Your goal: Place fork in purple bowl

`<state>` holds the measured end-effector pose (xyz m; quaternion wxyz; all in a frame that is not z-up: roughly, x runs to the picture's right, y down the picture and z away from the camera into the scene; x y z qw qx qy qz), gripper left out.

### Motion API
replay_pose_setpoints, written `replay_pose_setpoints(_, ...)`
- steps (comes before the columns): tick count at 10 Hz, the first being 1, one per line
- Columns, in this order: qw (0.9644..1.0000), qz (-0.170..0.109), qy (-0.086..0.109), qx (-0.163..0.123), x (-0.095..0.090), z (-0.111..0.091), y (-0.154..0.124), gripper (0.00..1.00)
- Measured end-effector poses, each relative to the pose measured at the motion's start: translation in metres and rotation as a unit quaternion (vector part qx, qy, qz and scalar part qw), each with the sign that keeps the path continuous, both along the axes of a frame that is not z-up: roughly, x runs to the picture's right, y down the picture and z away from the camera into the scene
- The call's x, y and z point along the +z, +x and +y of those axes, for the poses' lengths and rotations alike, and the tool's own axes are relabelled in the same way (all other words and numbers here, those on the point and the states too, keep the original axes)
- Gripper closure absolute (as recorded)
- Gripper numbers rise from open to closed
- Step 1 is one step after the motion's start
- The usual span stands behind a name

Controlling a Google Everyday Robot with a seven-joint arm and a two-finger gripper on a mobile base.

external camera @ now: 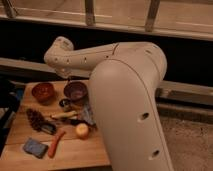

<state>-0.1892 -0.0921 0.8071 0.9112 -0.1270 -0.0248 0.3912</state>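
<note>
While my arm (115, 85) sweeps in from the right and fills most of the view, the gripper (70, 79) hangs just above the purple bowl's (76, 91) back rim, fingers pressed together; I can't see anything between them. Taking that bowl as my mark: the orange-red bowl (43, 92) sits just left of it, a small dark cup (64, 104) touches its front-left edge, and a crumpled grey-blue cloth or wrapper seems to lie on the table (75, 152) in front of the bowl, below and right of the gripper, partly hidden by my arm.
</note>
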Motion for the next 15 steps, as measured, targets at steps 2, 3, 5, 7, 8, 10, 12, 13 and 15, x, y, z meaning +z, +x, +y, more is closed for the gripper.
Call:
replay_pose_setpoints(2,1.0,-0.004,-0.002,-0.002,-0.001,0.003,-0.006,1.0)
replay_pose_setpoints(3,1.0,-0.003,-0.001,0.0,-0.001,0.001,-0.003,1.0)
replay_pose_setpoints(5,1.0,0.0,-0.005,0.0,0.0,0.002,-0.005,1.0)
replay_pose_setpoints(7,0.9994,0.014,-0.027,0.016,0.014,0.013,0.003,1.0)
replay_pose_setpoints(8,0.9988,0.02,-0.039,0.024,0.023,0.022,0.008,1.0)
replay_pose_setpoints(10,0.9958,0.036,-0.07,0.047,0.052,0.044,0.021,0.98)
replay_pose_setpoints(12,0.9927,0.05,-0.092,0.059,0.065,0.057,0.033,0.8)
replay_pose_setpoints(13,0.9928,0.045,-0.094,0.06,0.063,0.057,0.027,0.7)
replay_pose_setpoints(15,0.9928,0.046,-0.093,0.061,0.064,0.056,0.03,0.52)
